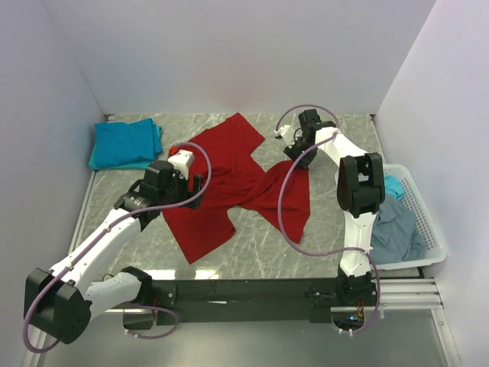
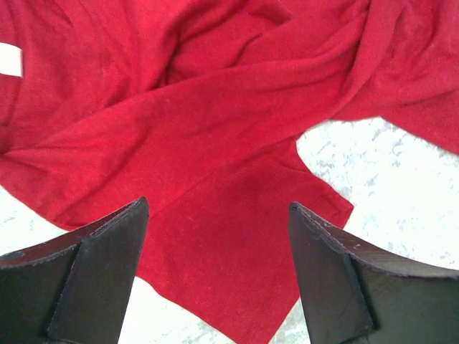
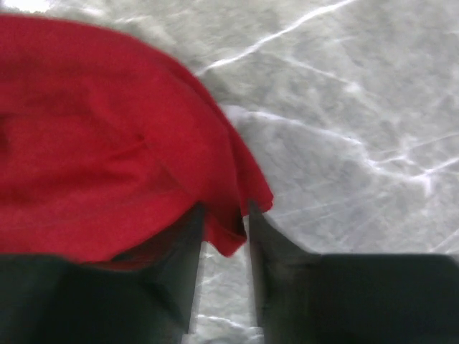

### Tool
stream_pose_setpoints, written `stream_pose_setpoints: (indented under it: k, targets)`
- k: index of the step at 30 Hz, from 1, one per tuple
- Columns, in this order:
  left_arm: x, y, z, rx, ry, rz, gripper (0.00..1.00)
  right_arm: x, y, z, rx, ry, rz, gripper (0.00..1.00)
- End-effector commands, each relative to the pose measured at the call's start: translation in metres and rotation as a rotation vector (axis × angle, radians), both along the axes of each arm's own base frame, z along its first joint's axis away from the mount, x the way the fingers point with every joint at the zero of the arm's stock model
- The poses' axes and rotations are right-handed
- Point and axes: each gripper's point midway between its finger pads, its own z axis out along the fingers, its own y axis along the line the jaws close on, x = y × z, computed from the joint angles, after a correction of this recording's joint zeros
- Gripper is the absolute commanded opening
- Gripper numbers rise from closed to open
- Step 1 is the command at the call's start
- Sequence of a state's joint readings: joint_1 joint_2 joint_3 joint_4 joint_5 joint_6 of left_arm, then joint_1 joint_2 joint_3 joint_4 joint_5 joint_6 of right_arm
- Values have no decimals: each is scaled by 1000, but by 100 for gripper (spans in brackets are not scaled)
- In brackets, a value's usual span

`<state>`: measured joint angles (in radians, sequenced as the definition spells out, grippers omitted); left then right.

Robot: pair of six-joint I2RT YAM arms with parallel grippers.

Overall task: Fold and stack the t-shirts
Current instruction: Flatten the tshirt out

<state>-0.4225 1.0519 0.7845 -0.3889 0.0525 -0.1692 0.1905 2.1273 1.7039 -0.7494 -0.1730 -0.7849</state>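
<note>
The red t-shirt (image 1: 229, 183) lies crumpled and twisted across the middle of the grey marbled surface (image 1: 267, 256), one end spread toward the back wall and the other trailing toward the near right. The left claw (image 2: 219, 211) hangs over the shirt's near-left part with its dark fingers (image 2: 107, 244) spread wide and nothing between them; below it a flap of red cloth ends in a corner on the bare surface. At the left edge of that wrist view a small pale patch (image 2: 8, 59) shows against the red; whether it is a label cannot be told, and no writing can be read on it. The right claw (image 3: 226, 222) is at the shirt's far-right edge, narrowed, with a fold of the red hem caught between its fingers. A folded teal t-shirt (image 1: 124, 144) sits in the far-left corner, well apart from the red one. On the right, a white lattice basket (image 1: 429, 233) holds a rumpled grey-blue t-shirt (image 1: 393, 225) and a bit of teal cloth (image 1: 393, 185).
</note>
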Motion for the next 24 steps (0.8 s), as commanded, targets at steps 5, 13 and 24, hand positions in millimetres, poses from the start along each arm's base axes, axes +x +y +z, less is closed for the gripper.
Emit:
stream_pose_setpoints:
  k: [5, 13, 24]
  targets:
    - [9, 12, 21, 11, -102, 64, 84, -9, 20, 65, 80, -97, 17, 0]
    - [9, 40, 51, 22, -236, 202, 84, -218, 76, 163, 318, 106, 570, 0]
    - [7, 39, 62, -14, -287, 193, 85, -401, 104, 146, 432, 397, 931, 0]
